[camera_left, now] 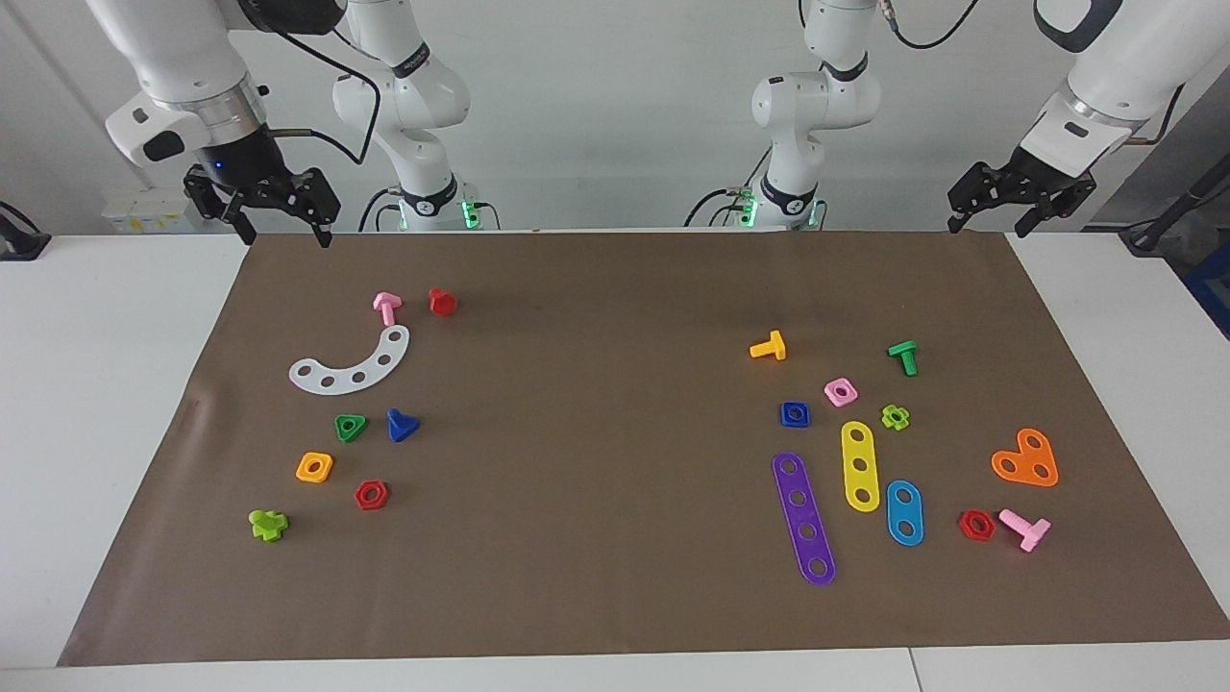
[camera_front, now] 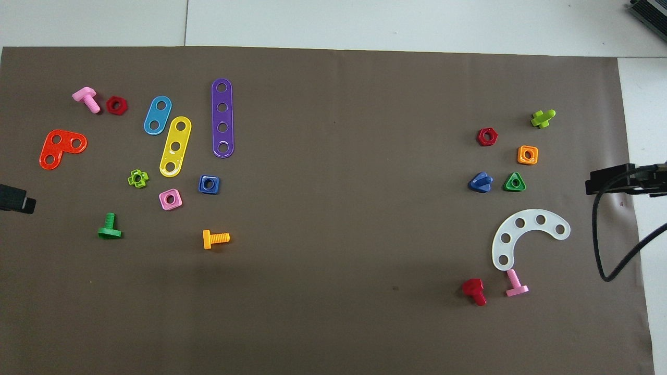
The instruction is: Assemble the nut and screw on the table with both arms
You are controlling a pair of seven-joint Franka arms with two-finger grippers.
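The dark blue square nut (camera_left: 795,414) (camera_front: 209,184) lies flat on the brown mat (camera_left: 596,500) toward the left arm's end of the table (camera_left: 115,404), beside a pink square nut (camera_left: 841,391). The dark blue screw (camera_left: 401,425) (camera_front: 480,182) with its triangular head lies toward the right arm's end, beside a green triangular nut (camera_left: 351,427). My left gripper (camera_left: 988,228) (camera_front: 15,198) hangs open and holds nothing, over the mat's left side, about midway along it. My right gripper (camera_left: 286,235) (camera_front: 620,179) hangs open and holds nothing, over the mat's right side, about midway along it. Both arms wait.
Around the nut lie purple (camera_left: 803,517), yellow (camera_left: 860,465) and light blue (camera_left: 904,512) strips, an orange heart plate (camera_left: 1026,459), and orange (camera_left: 769,347), green (camera_left: 904,357) and pink (camera_left: 1026,528) screws. Near the screw lie a white curved strip (camera_left: 351,363), an orange nut (camera_left: 314,467) and a red nut (camera_left: 371,494).
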